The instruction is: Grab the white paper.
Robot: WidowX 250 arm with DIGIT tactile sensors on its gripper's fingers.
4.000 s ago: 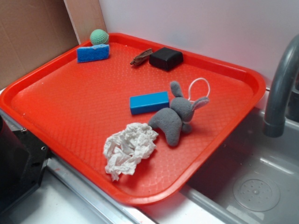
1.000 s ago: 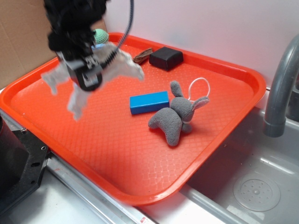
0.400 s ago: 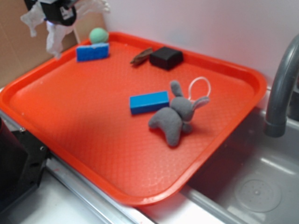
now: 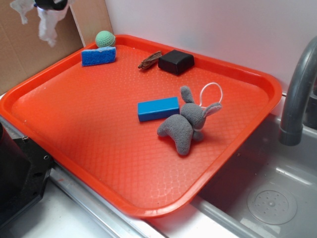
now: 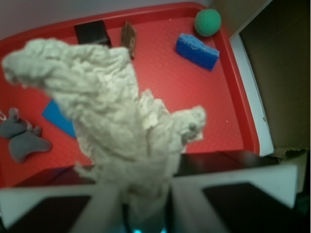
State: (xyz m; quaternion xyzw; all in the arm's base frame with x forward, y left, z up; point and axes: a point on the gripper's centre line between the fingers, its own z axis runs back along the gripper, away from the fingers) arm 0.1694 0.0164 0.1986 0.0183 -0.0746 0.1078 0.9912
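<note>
At the wrist camera's bottom edge, your gripper [image 5: 146, 208] has its jaws clenched on the white paper [image 5: 116, 121], lifted clear above the red tray [image 5: 204, 111]; the grey plush bunny [image 5: 22, 138] lies at nine o'clock, the green ball [image 5: 208, 22] at one o'clock.

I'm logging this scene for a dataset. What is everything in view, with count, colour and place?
tray: 1, red, beside the sink
white paper: 1, white, held in the air beyond the tray's far left corner
plush bunny: 1, grey with white loop, tray's right side
block: 1, blue, mid-tray, touching the bunny
sponge: 1, blue, far left corner
ball: 1, green, behind the sponge
black block: 1, far edge
brown piece: 1, left of the black block
faucet: 1, grey, right
sink: 1, grey, lower right
cardboard: brown, left
tool: 1, shut on the white paper
</note>
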